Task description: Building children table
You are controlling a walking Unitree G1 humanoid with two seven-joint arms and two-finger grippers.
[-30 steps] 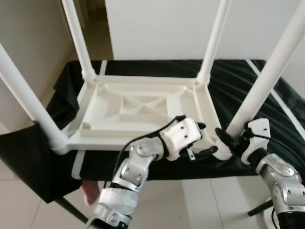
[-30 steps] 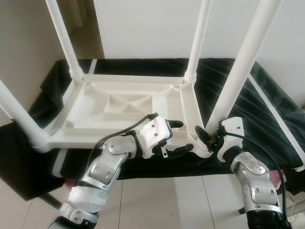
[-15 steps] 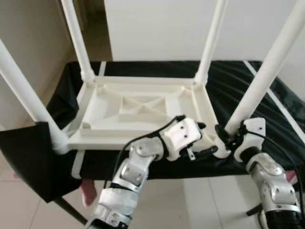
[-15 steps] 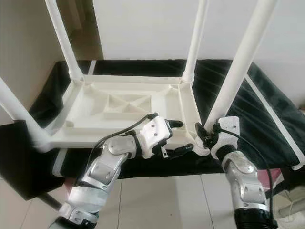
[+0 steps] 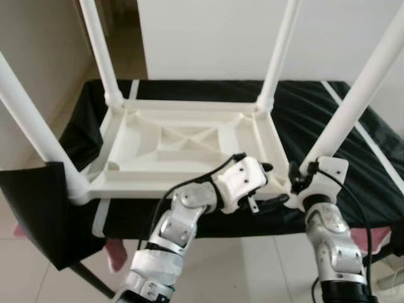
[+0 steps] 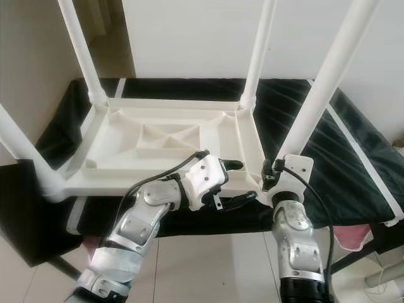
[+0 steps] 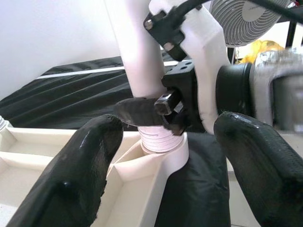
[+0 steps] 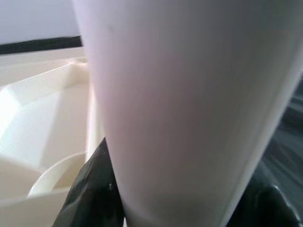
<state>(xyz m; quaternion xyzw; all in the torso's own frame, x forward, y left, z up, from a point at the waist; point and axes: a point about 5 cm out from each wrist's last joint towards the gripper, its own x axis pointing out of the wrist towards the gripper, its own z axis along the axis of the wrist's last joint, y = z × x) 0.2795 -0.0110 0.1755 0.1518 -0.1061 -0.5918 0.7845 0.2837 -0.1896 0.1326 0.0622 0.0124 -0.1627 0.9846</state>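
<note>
Child's table [image 5: 183,151]: white plastic, upside down on a desk [image 5: 315,120] draped in black cloth, 4 legs pointing up.

Right hand [image 6: 273,178]: clenched around the base of the near-right leg [image 5: 353,107], just above its corner socket. The right wrist view has that leg [image 8: 189,118] pressed between the black fingers [image 8: 97,189], with the tabletop's underside beside it.

Left hand [image 5: 265,184]: released, fingers spread, straddling the table's near rim just beside the right hand, 1 finger over the rim and 1 below it. From the left wrist, the leg's threaded end sits in the socket [image 7: 161,146] between its 2 fingertips [image 7: 80,165], touching neither, with the right hand [image 7: 142,111] gripping just above.

Other legs: 2 stand at the far corners beyond both hands; the 4th [image 5: 38,132] rises at the near-left corner, well apart from the left hand.
</note>
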